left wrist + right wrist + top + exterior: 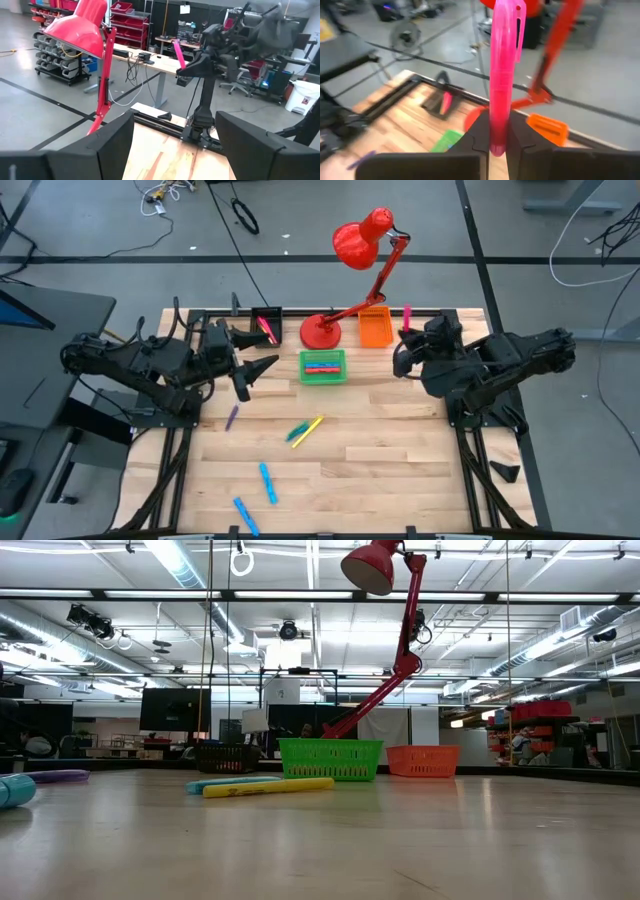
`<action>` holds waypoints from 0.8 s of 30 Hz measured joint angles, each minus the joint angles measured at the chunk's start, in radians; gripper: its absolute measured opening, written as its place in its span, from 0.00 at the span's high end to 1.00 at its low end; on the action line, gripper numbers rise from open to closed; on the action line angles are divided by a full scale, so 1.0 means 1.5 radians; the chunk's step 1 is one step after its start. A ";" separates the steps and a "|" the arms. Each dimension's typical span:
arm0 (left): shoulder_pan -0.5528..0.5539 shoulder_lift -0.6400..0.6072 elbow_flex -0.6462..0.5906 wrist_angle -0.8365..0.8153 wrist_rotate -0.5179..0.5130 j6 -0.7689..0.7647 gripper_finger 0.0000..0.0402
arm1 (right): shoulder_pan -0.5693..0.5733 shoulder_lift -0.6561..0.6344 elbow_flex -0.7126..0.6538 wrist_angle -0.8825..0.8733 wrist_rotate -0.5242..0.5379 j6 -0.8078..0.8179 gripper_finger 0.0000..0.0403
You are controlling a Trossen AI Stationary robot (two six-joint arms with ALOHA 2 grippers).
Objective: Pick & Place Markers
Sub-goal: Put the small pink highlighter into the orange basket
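My right gripper (pixel 406 333) hovers near the orange bin (pixel 375 329) at the table's far edge, shut on a pink marker (pixel 502 65). My left gripper (pixel 262 352) is open and empty between the black bin (pixel 266 326) and the green bin (pixel 322 367). The black bin holds a pink marker, and the green bin holds blue and red ones. Loose on the table lie a purple marker (pixel 231 417), a yellow one (pixel 311 426), a teal one (pixel 296 432) and two blue ones (pixel 267 481) (pixel 245 516). My right gripper pinches the pink marker by its plain end (pixel 496 131) between the two fingers. The marker stands crosswise to the fingers and sticks up from between their tips, with its clipped cap end (pixel 512 20) free. It is lifted clear of the table and the bins and points up.
A red desk lamp stands with its base (pixel 321 332) between the black and orange bins, and its head (pixel 362 240) reaches beyond the far edge. The black and orange bins line the far edge, with the green one nearer. Bare wood (pixel 400 470) lies at the near right.
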 joint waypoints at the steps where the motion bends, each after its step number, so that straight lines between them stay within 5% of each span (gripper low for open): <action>1: 0.000 0.000 0.000 0.000 0.000 0.000 0.29 | 0.000 0.000 0.000 -0.035 0.000 0.038 0.95; 8: 0.000 0.000 0.000 -0.001 0.000 0.000 0.29 | 0.016 -0.003 -0.041 -0.140 -0.022 0.203 0.95; 24: 0.000 0.001 0.000 -0.001 0.000 -0.003 0.29 | -0.069 0.000 -0.085 -0.104 -0.367 0.236 0.95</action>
